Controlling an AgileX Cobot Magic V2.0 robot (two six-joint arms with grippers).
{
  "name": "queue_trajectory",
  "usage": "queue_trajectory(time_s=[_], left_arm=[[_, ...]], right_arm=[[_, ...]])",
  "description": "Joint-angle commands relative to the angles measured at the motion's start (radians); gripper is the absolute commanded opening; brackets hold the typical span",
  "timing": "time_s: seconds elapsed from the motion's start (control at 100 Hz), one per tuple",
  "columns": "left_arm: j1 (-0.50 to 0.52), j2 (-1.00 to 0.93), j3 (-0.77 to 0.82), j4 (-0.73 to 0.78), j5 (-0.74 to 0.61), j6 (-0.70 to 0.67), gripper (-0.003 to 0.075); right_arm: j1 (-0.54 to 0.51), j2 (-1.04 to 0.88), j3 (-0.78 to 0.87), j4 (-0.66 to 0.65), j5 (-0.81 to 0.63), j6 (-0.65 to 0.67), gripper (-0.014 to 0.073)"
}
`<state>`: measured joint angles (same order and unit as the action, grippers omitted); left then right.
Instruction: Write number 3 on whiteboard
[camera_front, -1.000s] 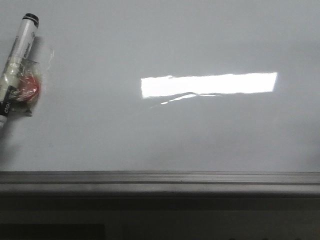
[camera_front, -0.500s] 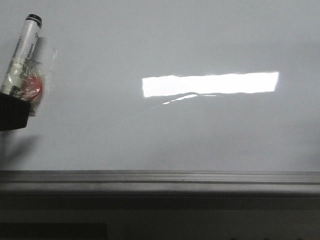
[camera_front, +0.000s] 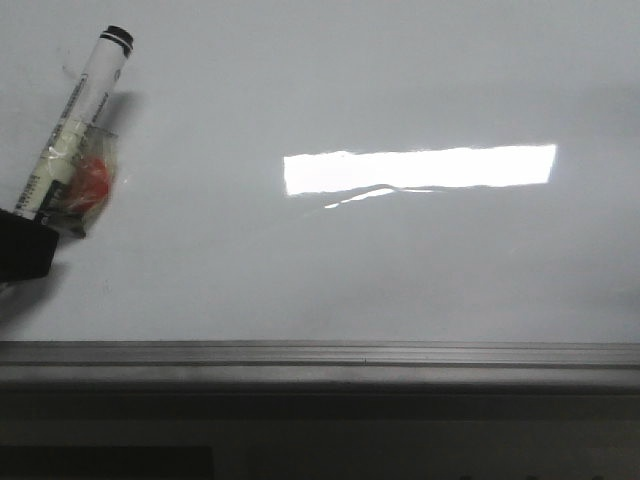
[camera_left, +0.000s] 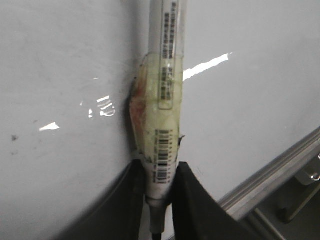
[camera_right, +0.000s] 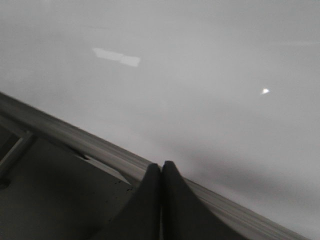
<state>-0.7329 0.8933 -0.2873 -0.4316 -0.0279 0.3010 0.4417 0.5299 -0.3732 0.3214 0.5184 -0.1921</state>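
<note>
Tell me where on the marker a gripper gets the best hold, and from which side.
The marker is best gripped as the left gripper has it: across the front of the barrel, next to the writing tip, from that end, along its length. The barrel is a slim cylinder, thickened further back by tape, and the writing end points back into the gripper.

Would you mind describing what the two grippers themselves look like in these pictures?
Both have plain black, matte fingers that curve and taper to narrow tips. The left gripper shows as two smooth dark prongs; the right gripper looks the same. No markings or cables are visible on either.
</note>
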Motion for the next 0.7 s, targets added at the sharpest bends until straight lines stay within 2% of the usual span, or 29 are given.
queue_trajectory(time_s=[0.0, 0.09, 0.21, 0.28, 0.41, 0.69], left_arm=[[-0.031, -0.027, -0.017, 0.088, -0.026, 0.000, -0.0020], [-0.091, -0.062, -0.017, 0.201, -0.027, 0.000, -0.0020], [-0.192, -0.096, -0.017, 0.375, -0.033, 0.000, -0.0020], [-0.249, -0.101, -0.017, 0.467, -0.049, 0.000, -0.0020], [-0.310, -0.090, -0.017, 0.551, -0.091, 0.000, -0.0020], [-0.312, -0.024, -0.017, 0.557, -0.143, 0.000, -0.0020]], right_arm=[[0.084, 0.043, -0.070, 0.008, -0.071, -0.041, -0.0056], [0.184, 0.100, -0.126, 0.008, -0.065, -0.087, 0.0024], [0.306, 0.200, -0.210, 0.008, -0.080, -0.094, 0.0268], [0.363, 0.260, -0.261, 0.008, -0.090, -0.094, 0.0355], [0.439, 0.351, -0.346, 0.008, -0.108, -0.094, 0.0363], [0.546, 0.475, -0.428, 0.008, -0.197, -0.094, 0.0362]])
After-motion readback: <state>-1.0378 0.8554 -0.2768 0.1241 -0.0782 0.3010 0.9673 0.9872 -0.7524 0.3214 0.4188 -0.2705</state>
